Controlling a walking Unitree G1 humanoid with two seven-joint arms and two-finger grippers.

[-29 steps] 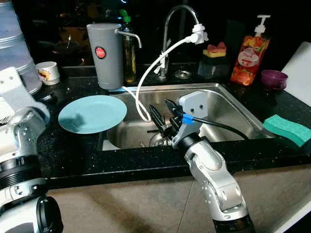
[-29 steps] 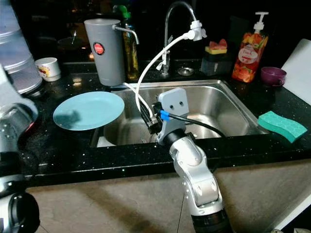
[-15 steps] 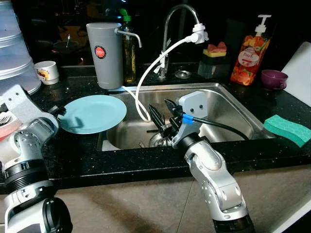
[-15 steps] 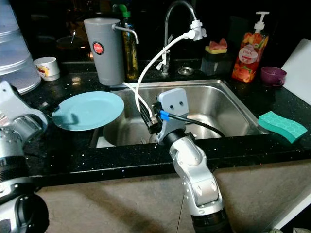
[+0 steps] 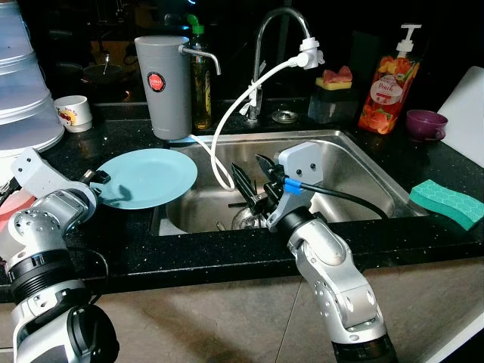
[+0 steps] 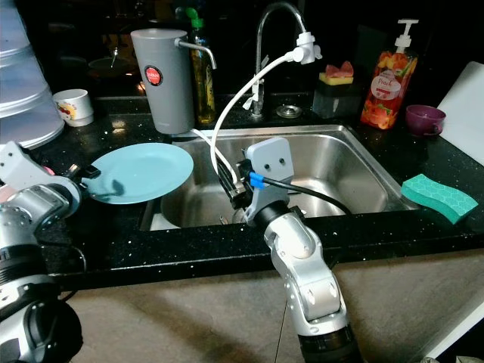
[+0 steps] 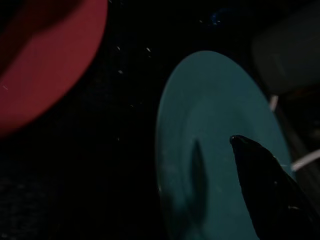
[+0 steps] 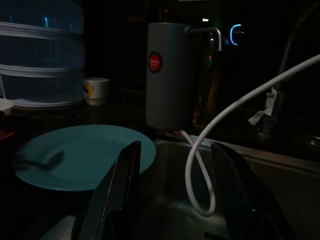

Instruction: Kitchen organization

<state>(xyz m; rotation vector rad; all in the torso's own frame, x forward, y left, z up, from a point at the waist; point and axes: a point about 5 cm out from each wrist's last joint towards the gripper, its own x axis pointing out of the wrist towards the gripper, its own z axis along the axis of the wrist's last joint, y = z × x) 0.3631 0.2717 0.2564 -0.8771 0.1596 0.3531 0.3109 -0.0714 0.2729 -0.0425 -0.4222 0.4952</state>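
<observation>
Left gripper (image 5: 97, 178) has advanced to the blue plate's (image 5: 147, 176) 9 o'clock rim; finger spread cannot be told. Plate sits on black counter (image 5: 121, 234), overhanging sink (image 5: 363, 189). Left wrist view adds a red object (image 7: 45, 60) beside it. Right gripper (image 8: 175, 200) hangs over sink, fingers apart, empty.

A light-blue plate (image 5: 145, 176) is lying on the black, white-speckled worktop (image 5: 113, 242) at 10 o'clock of the steel-grey sink (image 5: 355, 181), with a grey red-badged dispenser (image 5: 166, 85) at 11 and a teal sponge (image 5: 446, 202) at 3.
</observation>
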